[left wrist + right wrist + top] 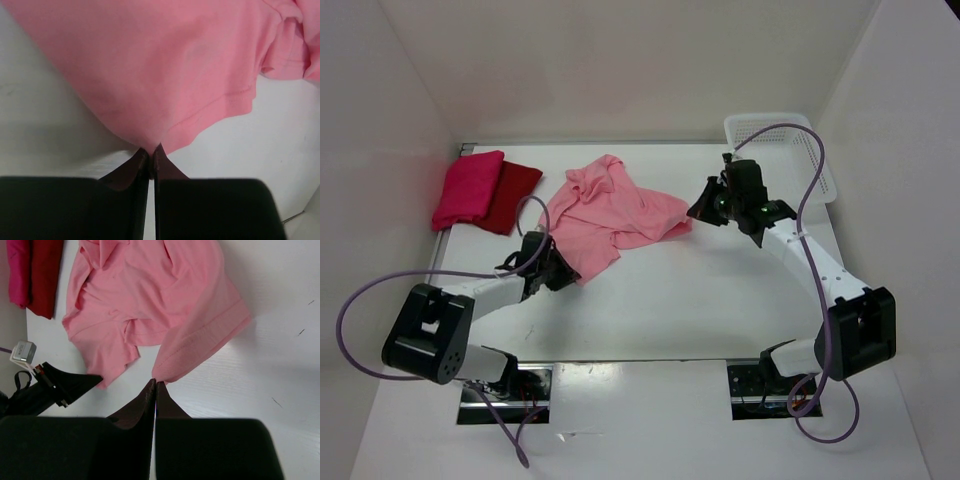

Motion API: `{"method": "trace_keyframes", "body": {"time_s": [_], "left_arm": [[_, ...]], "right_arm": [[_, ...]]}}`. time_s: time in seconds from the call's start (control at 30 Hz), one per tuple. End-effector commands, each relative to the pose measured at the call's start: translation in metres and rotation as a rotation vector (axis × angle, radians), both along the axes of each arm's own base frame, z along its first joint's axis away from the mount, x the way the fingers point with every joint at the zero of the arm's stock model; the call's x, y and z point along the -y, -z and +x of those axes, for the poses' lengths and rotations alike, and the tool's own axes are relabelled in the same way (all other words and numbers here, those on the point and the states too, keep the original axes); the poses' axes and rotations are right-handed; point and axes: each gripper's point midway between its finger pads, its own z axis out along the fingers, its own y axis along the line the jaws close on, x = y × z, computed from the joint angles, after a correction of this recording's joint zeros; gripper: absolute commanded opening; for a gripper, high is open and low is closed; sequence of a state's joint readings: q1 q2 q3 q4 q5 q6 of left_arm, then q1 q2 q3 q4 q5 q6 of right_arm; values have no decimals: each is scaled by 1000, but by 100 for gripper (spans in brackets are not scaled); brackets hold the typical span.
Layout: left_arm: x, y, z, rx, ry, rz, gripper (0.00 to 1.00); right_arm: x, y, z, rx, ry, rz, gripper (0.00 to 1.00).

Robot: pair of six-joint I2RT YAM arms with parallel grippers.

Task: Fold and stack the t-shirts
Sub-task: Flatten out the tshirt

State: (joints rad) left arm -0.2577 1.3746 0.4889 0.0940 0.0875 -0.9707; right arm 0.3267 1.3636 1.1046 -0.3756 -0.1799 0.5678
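The light salmon pink t-shirt [610, 213] lies crumpled and partly spread at the table's middle. My left gripper [567, 272] is shut on its near-left corner; in the left wrist view the jaws [150, 152] pinch the cloth [165, 65]. My right gripper [697, 212] is shut at the shirt's right hem corner; in the right wrist view the tips [156, 384] hold the corner of the shirt [150, 295]. The bright magenta-pink t-shirt [468, 188] lies folded at the far left, overlapping the folded dark red t-shirt [515, 196].
A white mesh basket [790, 150] stands at the back right against the wall. White walls close in the table on the left, back and right. The left gripper's fingers [75, 385] show in the right wrist view, beside the folded shirts [32, 275].
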Motion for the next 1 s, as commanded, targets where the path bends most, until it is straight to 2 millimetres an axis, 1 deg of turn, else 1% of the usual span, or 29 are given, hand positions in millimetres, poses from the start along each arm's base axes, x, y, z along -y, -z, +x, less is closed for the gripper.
{"method": "trace_keyframes", "body": {"time_s": [0.0, 0.03, 0.07, 0.1, 0.13, 0.17, 0.2, 0.23, 0.27, 0.3, 0.33, 0.37, 0.4, 0.47, 0.5, 0.53, 0.6, 0.63, 0.7, 0.73, 0.77, 0.8, 0.83, 0.87, 0.9, 0.97], "left_arm": [[1, -17, 10, 43, 5, 34, 9], [-2, -21, 7, 31, -1, 46, 7], [-2, -29, 7, 44, -2, 42, 6], [0, -48, 9, 86, 3, 23, 6], [0, -60, 8, 86, 3, 23, 4], [4, -79, 6, 120, 19, -5, 2], [6, -92, 6, 133, 27, -16, 2], [6, -101, 0, 116, 35, -21, 1], [12, -137, 5, 187, 54, -58, 1], [8, -151, 5, 188, 45, -69, 0], [11, -194, 12, 271, 56, -106, 0], [10, -213, 15, 299, 54, -118, 0], [6, -230, 17, 322, 51, -112, 0], [7, -274, 23, 400, 63, -125, 0], [10, -321, 27, 499, 77, -151, 0], [10, -341, 32, 533, 80, -162, 0], [13, -389, 34, 631, 96, -185, 0], [12, -438, 31, 728, 99, -200, 0], [4, -485, 26, 826, 75, -179, 0], [1, -505, 26, 868, 63, -168, 0], [-12, -552, 9, 982, 23, -148, 0], [-18, -569, 3, 1026, 1, -138, 0], [-24, -586, -5, 1069, -26, -137, 0], [-30, -591, -5, 1085, -52, -111, 0], [-39, -595, -5, 1093, -101, -86, 0], [-44, -591, -1, 1087, -122, -61, 1]], "right_arm": [[3, -17, 5, 65, 19, 15, 1], [3, -21, 4, 74, 19, 18, 1], [5, -21, 5, 76, 30, 11, 1], [6, -26, 4, 82, 31, 13, 1], [8, -23, 3, 71, 41, 2, 1], [11, -30, 6, 89, 53, -13, 1], [13, -32, 6, 87, 62, -20, 1], [17, -31, 3, 71, 65, -44, 1], [23, -50, 4, 114, 89, -56, 1], [28, -54, 1, 107, 105, -71, 1], [32, -71, 1, 142, 117, -81, 1], [38, -81, 0, 160, 133, -98, 1], [46, -97, -4, 194, 166, -105, 1], [54, -129, -13, 245, 188, -107, 1], [59, -151, -22, 293, 201, -90, 1], [64, -177, -29, 340, 219, -77, 1], [72, -210, -41, 403, 247, -60, 1], [76, -241, -53, 463, 254, -32, 1], [84, -273, -63, 527, 278, -20, 1], [89, -310, -77, 609, 284, 10, 1], [92, -325, -85, 639, 288, 25, 1], [88, -339, -91, 664, 258, 48, 1], [90, -371, -106, 736, 249, 88, 1], [88, -382, -112, 754, 238, 112, 1], [83, -400, -123, 789, 206, 159, 1], [80, -404, -120, 794, 198, 174, 1]]}}
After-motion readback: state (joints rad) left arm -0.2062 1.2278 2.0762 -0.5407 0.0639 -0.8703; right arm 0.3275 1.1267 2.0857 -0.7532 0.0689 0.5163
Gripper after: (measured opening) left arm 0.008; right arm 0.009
